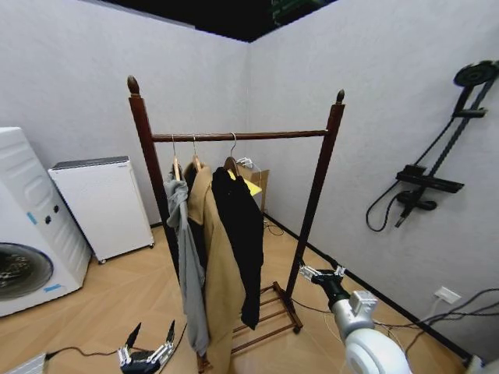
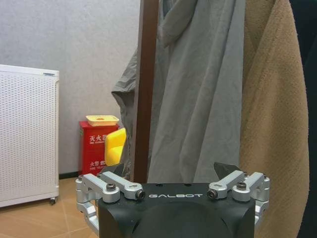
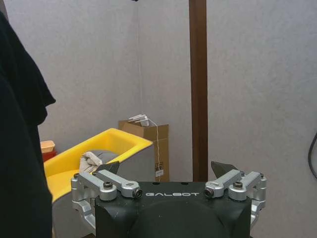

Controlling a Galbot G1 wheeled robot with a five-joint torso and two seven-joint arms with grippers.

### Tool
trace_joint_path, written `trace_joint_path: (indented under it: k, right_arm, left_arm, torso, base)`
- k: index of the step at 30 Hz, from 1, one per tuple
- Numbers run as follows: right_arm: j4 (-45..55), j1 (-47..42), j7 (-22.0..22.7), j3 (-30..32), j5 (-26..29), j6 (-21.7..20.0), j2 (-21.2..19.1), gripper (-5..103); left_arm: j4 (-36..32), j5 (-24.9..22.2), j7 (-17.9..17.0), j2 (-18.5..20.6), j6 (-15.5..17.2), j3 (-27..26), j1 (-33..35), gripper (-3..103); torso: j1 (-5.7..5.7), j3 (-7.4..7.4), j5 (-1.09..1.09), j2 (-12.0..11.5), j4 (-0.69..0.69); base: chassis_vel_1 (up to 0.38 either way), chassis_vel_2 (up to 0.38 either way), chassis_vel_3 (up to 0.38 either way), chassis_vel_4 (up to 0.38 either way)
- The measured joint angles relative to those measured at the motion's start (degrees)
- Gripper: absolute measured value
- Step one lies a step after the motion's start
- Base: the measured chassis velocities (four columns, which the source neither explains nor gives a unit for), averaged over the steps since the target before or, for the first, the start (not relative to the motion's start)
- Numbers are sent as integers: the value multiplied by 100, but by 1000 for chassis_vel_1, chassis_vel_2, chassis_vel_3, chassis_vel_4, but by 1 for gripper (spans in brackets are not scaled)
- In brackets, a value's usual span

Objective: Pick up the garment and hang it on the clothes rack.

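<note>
The garment (image 1: pixel 243 234), a long black coat, hangs from a hanger on the top bar of the clothes rack (image 1: pixel 234 136), to the right of a tan coat (image 1: pixel 214 265) and a grey hooded jacket (image 1: pixel 185 257). My left gripper (image 1: pixel 148 340) is open and empty, well above the floor in front of the rack's left post (image 2: pixel 146 89), facing the grey jacket (image 2: pixel 198 99). My right gripper (image 1: pixel 321 273) is open and empty beside the right post (image 3: pixel 199 89). Black fabric of the garment (image 3: pixel 20 148) fills one edge of the right wrist view. Both wrist views show open fingers, on the left gripper (image 2: pixel 171 171) and the right gripper (image 3: pixel 166 168).
A washing machine (image 1: pixel 31 226) and a white appliance (image 1: pixel 105 206) stand at the left wall. A shower set (image 1: pixel 437 164) hangs on the right wall. Behind the rack are a yellow bin (image 3: pixel 99 153), a cardboard box (image 3: pixel 146 144) and a red box (image 2: pixel 96 146). Cables lie on the wooden floor.
</note>
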Motion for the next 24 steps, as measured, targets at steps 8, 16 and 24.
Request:
trace_joint_path:
  k: [8,16,24]
  right_arm:
    - [-6,-9,-1,30,-42,104,54,100]
    - [17,-31,-11,35,-62,141,43,100]
    - [96,-87,-12,20,-93,176,40,100]
  left_arm:
    - [0,0,0,0,0,0,0,100]
    - [0,0,0,0,0,0,0,100]
    - [0,0,0,0,0,0,0,100]
  torso:
    - [1,0,0,0,0]
    - [0,0,0,0,1]
    - [0,0,1,0,0]
  base:
    - [-73,-76,-67,-76]
    - [-114,-105,-110,-108]
    - [-120,-129,-126,-125]
